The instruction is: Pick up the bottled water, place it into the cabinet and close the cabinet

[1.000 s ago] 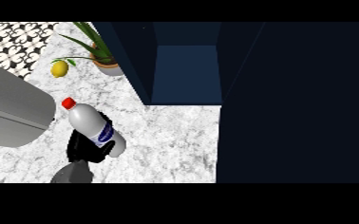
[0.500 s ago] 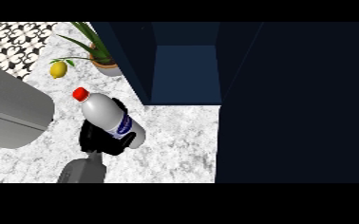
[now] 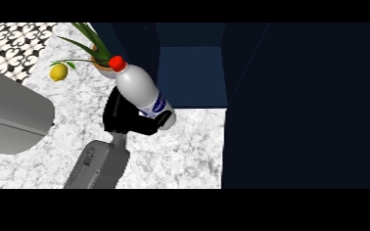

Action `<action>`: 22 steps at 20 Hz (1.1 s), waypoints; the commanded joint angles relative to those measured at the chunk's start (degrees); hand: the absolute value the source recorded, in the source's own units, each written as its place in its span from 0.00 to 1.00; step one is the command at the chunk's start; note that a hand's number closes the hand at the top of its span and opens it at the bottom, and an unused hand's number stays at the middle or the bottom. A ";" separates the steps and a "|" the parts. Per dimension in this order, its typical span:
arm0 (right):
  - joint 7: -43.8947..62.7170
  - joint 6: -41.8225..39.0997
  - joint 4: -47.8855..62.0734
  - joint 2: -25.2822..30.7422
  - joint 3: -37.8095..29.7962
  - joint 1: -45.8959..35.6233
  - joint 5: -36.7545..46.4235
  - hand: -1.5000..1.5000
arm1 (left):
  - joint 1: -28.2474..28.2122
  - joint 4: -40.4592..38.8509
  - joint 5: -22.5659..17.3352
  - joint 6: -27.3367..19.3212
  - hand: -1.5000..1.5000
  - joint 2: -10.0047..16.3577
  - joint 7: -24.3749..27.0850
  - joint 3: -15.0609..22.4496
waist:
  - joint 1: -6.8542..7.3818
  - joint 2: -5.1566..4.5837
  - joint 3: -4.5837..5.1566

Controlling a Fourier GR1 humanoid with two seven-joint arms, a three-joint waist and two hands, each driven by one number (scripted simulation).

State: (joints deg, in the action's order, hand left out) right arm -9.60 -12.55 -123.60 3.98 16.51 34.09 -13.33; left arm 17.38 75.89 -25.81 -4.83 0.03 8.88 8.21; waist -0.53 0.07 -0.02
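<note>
The left hand (image 3: 121,116) was curled round the near end of the bottled water (image 3: 140,89), holding it tilted above the marble counter (image 3: 184,151). Its red cap pointed far and left and overlapped the potted plant (image 3: 92,49) beside a lemon (image 3: 57,72). Just right of the bottle was the open cabinet (image 3: 192,76), its inside too dark to make out, and a grey object (image 3: 22,120) was cut off at the left edge.

A white-grey marbled worktop (image 3: 180,151) meets a black-and-white patterned surface (image 3: 25,41) at upper left; a potted plant (image 3: 95,54) with a lemon (image 3: 57,72) to its left stands beside the dark blue cabinet (image 3: 192,76)
</note>
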 commanded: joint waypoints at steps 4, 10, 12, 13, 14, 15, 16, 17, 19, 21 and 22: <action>-3.08 -1.41 5.97 0.66 -2.43 -2.86 -1.13 0.00 | 10.82 -4.88 2.64 -10.88 1.00 -0.03 0.98 5.09 | -0.07 -0.07 -0.01; 1.88 -0.78 0.86 1.26 -1.58 -3.13 -3.15 0.00 | 21.95 -13.83 5.77 -18.07 1.00 -0.02 0.09 5.33 | -1.23 -0.34 0.00; 0.28 0.20 2.46 -0.45 0.56 -2.82 -0.95 0.00 | 23.69 -16.39 6.31 -20.17 1.00 -0.01 0.89 5.27 | -1.63 -0.47 0.01; 0.82 -0.88 0.80 1.79 -1.93 -0.56 -3.05 0.00 | 21.99 -14.51 6.61 -19.88 1.00 -0.01 0.77 5.69 | -1.24 -0.28 0.01; 0.81 -0.55 3.08 0.60 -1.31 -3.52 -2.52 0.00 | 25.63 -16.85 7.11 -23.94 1.00 -0.02 0.44 6.69 | -2.44 -0.70 -0.01; 0.81 0.17 4.43 -0.27 -1.34 -5.69 -1.97 0.00 | 25.64 -15.93 7.75 -23.33 1.00 -0.02 -2.58 6.02 | -1.30 -0.50 -0.02; 0.49 -0.43 3.71 -0.04 -1.27 -5.28 -2.57 0.00 | 27.19 -17.18 8.42 -26.33 1.00 -0.02 -1.73 6.37 | -2.42 -0.71 -0.03; 0.90 -0.67 2.17 0.38 1.12 -2.47 -1.20 0.00 | 27.25 -17.70 8.10 -24.25 1.00 1.90 -2.33 4.52 | -2.89 -0.70 0.01; -1.13 -2.59 3.35 1.56 -1.16 -2.39 -3.05 0.00 | 26.43 -17.83 8.71 -24.76 1.00 3.32 -2.81 4.99 | -2.41 -0.58 -0.03; -0.50 -0.58 2.76 -0.45 1.54 -3.03 -0.74 0.00 | 27.43 -19.34 10.79 -29.03 1.00 0.53 -2.23 6.76 | -3.20 -0.77 0.01; 1.57 -0.24 3.33 0.02 -0.40 -5.65 -2.25 0.00 | 27.39 -20.09 10.76 -28.65 1.00 1.40 -1.72 6.30 | -2.67 -0.99 0.02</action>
State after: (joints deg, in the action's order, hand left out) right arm -9.42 -13.36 -120.61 4.33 16.18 30.52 -15.30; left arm 28.82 65.71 -15.88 -37.42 0.20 9.59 17.51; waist -1.38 0.84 -0.14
